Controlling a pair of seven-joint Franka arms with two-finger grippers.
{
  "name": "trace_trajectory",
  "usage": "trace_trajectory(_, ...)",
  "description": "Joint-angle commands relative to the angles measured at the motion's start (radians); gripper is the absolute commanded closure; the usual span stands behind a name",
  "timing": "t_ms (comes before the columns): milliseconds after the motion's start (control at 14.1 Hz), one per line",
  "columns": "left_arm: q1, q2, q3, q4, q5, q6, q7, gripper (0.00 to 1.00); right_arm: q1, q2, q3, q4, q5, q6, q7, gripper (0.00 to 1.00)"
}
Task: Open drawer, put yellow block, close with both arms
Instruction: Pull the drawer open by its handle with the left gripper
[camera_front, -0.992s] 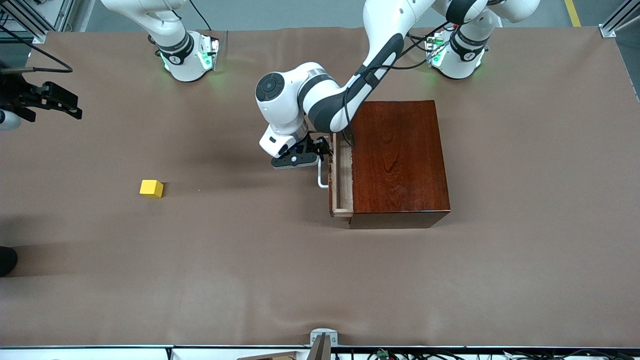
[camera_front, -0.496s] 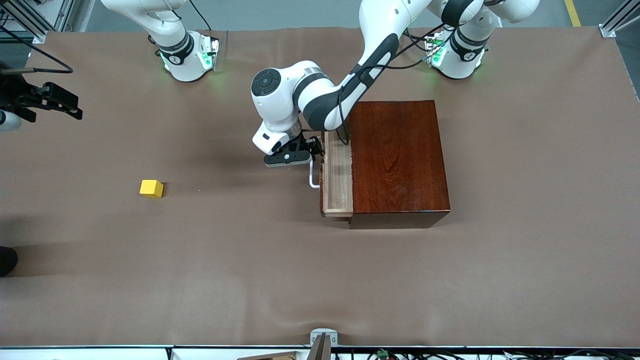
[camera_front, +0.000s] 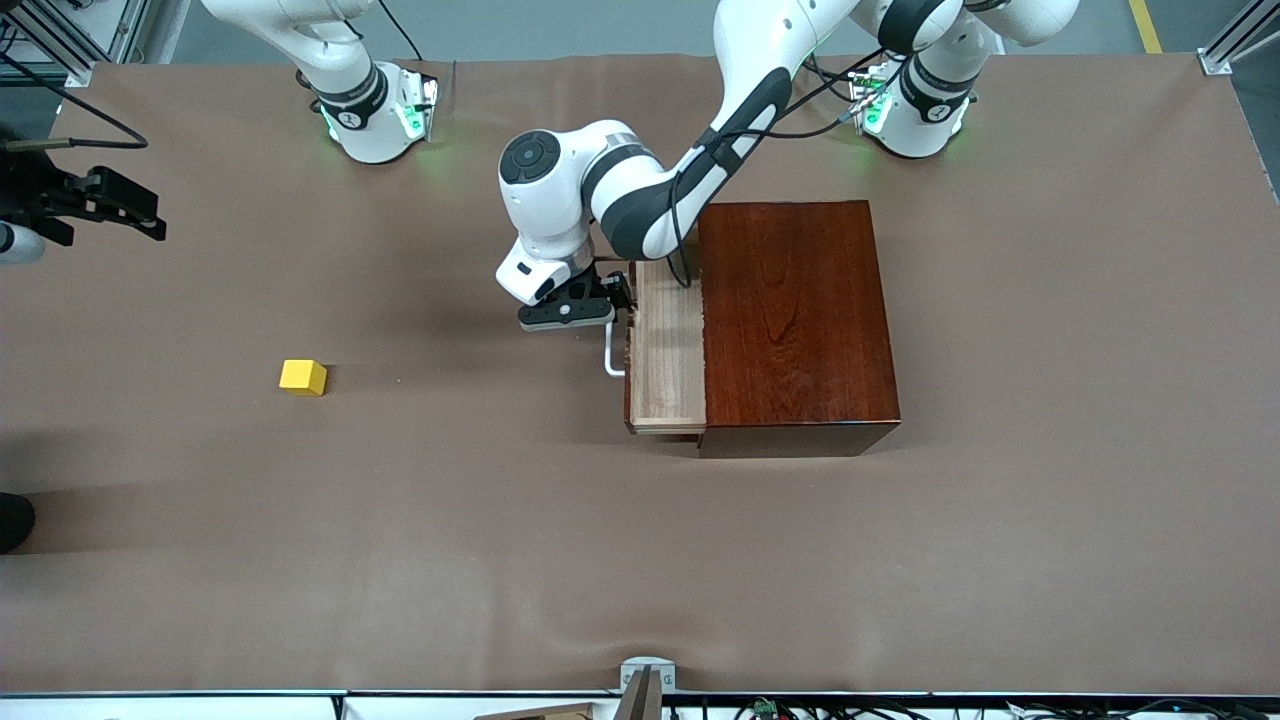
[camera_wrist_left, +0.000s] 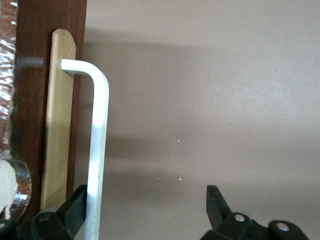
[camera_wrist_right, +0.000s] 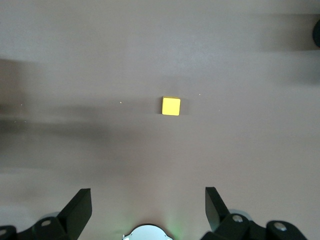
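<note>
The left arm reaches down from its base at the one o'clock corner of the front view to the drawer (camera_front: 665, 350), which stands partly pulled out of the glossy dark box (camera_front: 795, 310) on the box's nine o'clock side, toward the right arm's end of the table (camera_front: 500, 560), with its pale wooden tray open to the camera. The left gripper (camera_front: 600, 305) sits low at the white bar handle (camera_front: 610, 362), at the end of the handle farther from the front camera. In the left wrist view the left gripper (camera_wrist_left: 147, 205) has its fingers spread wide. One finger (camera_wrist_left: 75, 207) is tucked between the bar of the handle (camera_wrist_left: 97, 150) and the dark drawer front (camera_wrist_left: 30, 75), against the bar, while the other hangs clear over bare table. The yellow block (camera_front: 303, 377) lies by itself on the table at nine o'clock from the drawer, well apart from it and from the left gripper. The right arm waits, its right gripper (camera_front: 130, 210) held in the air at the ten o'clock edge of the front view. The right wrist view looks straight down on the yellow block (camera_wrist_right: 171, 106) well below, with the right gripper (camera_wrist_right: 147, 205) spread wide and holding nothing.
</note>
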Motion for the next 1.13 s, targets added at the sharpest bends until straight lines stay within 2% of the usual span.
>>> trace_trajectory(0, -0.026, 0.081, -0.020, 0.106, -0.024, 0.069, -0.047, 0.00, 0.002, 0.013, 0.003, 0.021, -0.002, -0.005, 0.010, 0.00)
trace_trajectory(496, -0.024, 0.070, -0.019, 0.102, -0.047, 0.084, -0.064, 0.00, 0.001, 0.041, 0.003, 0.041, -0.004, -0.009, 0.003, 0.00)
trace_trajectory(851, -0.020, 0.044, -0.011, 0.095, -0.046, 0.033, -0.061, 0.00, -0.007, 0.055, 0.003, 0.041, -0.007, -0.006, 0.001, 0.00)
trace_trajectory(1063, -0.018, 0.012, -0.007, 0.095, -0.044, -0.046, -0.061, 0.00, -0.004, 0.061, 0.003, 0.041, -0.016, 0.007, 0.000, 0.00)
